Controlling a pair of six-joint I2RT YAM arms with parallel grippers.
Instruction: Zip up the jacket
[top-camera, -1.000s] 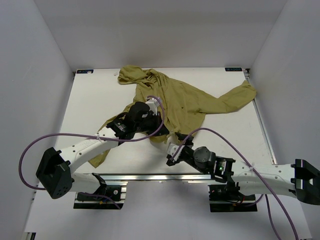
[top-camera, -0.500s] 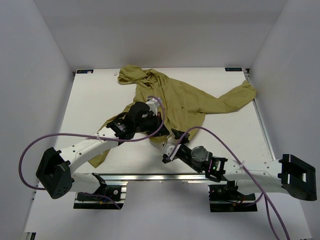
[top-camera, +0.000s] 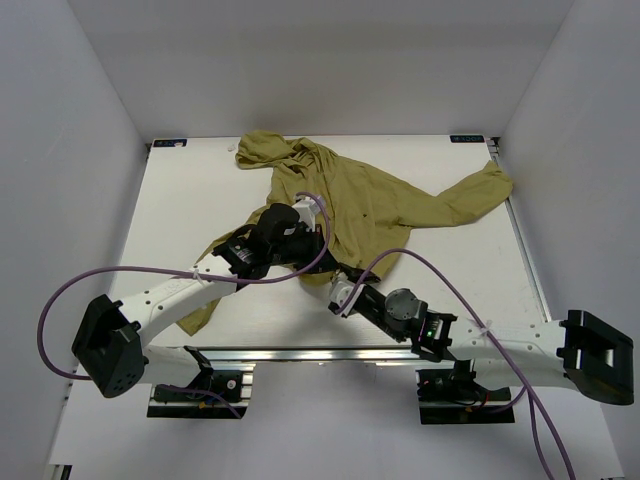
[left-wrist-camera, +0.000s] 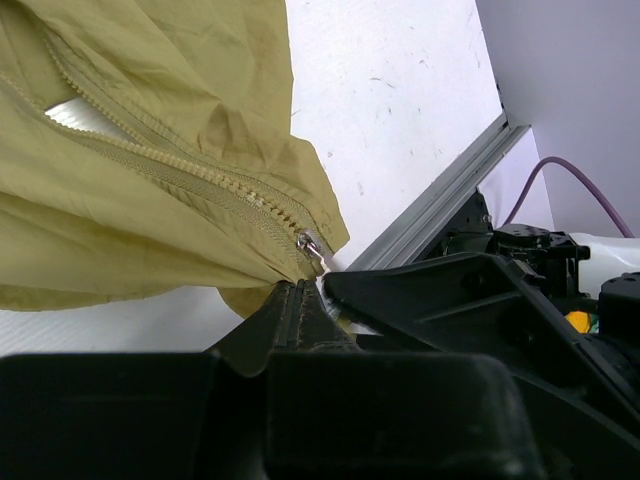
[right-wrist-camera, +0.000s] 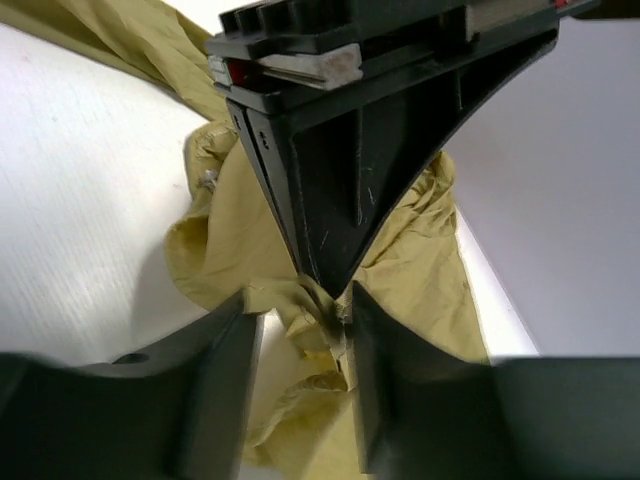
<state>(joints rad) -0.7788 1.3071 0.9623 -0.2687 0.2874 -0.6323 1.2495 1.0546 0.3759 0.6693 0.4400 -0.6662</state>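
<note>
The olive jacket (top-camera: 370, 200) lies spread on the white table (top-camera: 190, 190), hood at the back and one sleeve reaching right. My left gripper (top-camera: 318, 255) is shut on the jacket's bottom hem. In the left wrist view its closed fingers (left-wrist-camera: 297, 290) pinch the fabric just below the metal zipper slider (left-wrist-camera: 311, 246), and the zipper teeth (left-wrist-camera: 180, 175) run up to the left. My right gripper (top-camera: 338, 290) meets it head-on. In the right wrist view its jaws (right-wrist-camera: 300, 300) stand apart around a bunch of hem fabric (right-wrist-camera: 320, 330), with the left gripper's fingers (right-wrist-camera: 330, 200) straight ahead.
A metal rail (top-camera: 300, 353) runs along the table's near edge, seen also as the rail (left-wrist-camera: 440, 195) in the left wrist view. Purple cables (top-camera: 120, 275) loop over both arms. White walls enclose the table on three sides.
My right arm has reached forward and left until its gripper sits against the left gripper at the hem. Its jaws have narrowed around the fabric. The left arm has stayed still.
</note>
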